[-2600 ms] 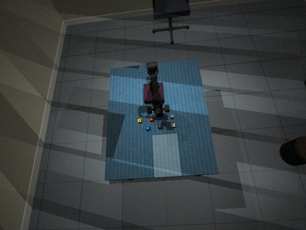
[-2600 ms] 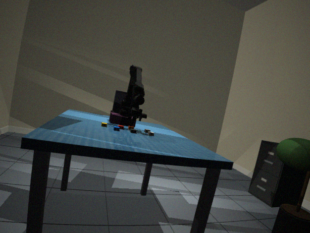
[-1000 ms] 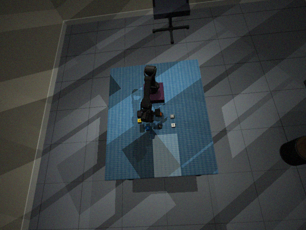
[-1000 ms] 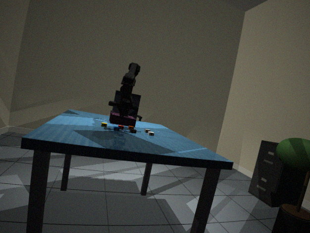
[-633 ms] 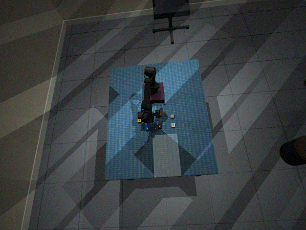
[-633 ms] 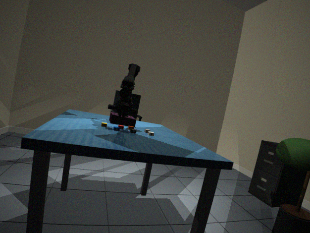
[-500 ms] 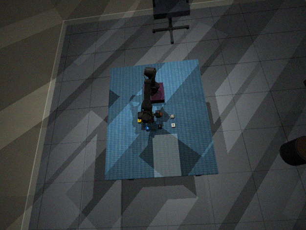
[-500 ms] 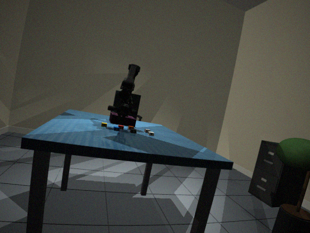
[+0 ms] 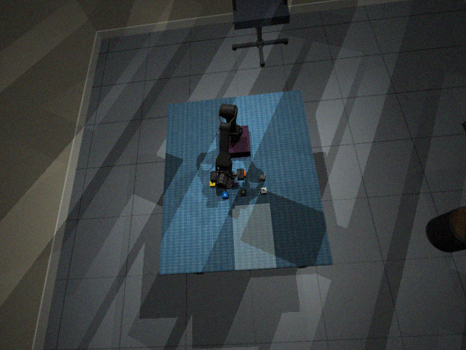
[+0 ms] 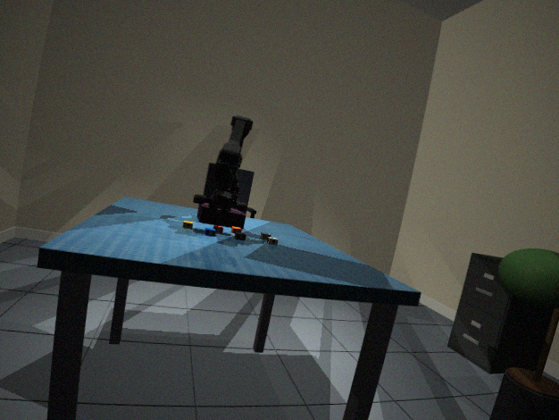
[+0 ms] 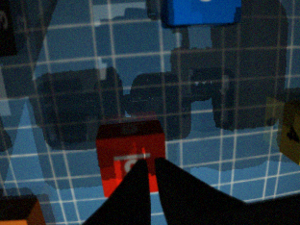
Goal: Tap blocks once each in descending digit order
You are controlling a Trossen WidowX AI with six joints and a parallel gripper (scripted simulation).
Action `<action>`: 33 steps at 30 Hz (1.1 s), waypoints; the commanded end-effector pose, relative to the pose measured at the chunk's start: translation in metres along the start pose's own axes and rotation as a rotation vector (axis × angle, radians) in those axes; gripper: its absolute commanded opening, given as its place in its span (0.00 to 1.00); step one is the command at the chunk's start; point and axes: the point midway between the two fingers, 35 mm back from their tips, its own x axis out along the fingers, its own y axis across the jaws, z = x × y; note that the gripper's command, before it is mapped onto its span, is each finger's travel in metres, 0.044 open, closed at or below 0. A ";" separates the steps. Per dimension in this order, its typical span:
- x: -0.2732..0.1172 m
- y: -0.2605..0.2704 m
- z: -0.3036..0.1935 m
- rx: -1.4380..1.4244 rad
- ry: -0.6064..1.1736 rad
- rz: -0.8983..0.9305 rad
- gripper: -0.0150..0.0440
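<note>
The gripper (image 9: 224, 180) (image 10: 220, 222) (image 11: 150, 166), nearly closed and empty, hovers at the red block (image 10: 218, 230) (image 11: 130, 144), which sits between the blue block (image 9: 225, 194) (image 10: 210, 231) (image 11: 202, 12) and robot base (image 9: 240, 144) (image 10: 207, 214). Pressing too deep or off-centre could shove the red block; misreading its partly covered digit could break the order.

The block right at the tool's tips (image 11: 151, 165) is red (image 11: 131, 156) (image 10: 218, 230), with a pale digit and bar. Beyond the tips sits a blue block (image 9: 225, 195) (image 10: 210, 231) (image 11: 202, 12); to either side are a yellow block (image 9: 212, 184) (image 10: 187, 223) (image 11: 291, 132) and an orange block (image 10: 236, 230) (image 11: 19, 212). Under the black tool, the surface (image 9: 195, 240) (image 10: 148, 244) (image 11: 250, 159) is blue, crossed by a pale grid.
</note>
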 end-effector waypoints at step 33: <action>-0.109 -0.092 -0.002 0.003 0.002 -0.011 0.29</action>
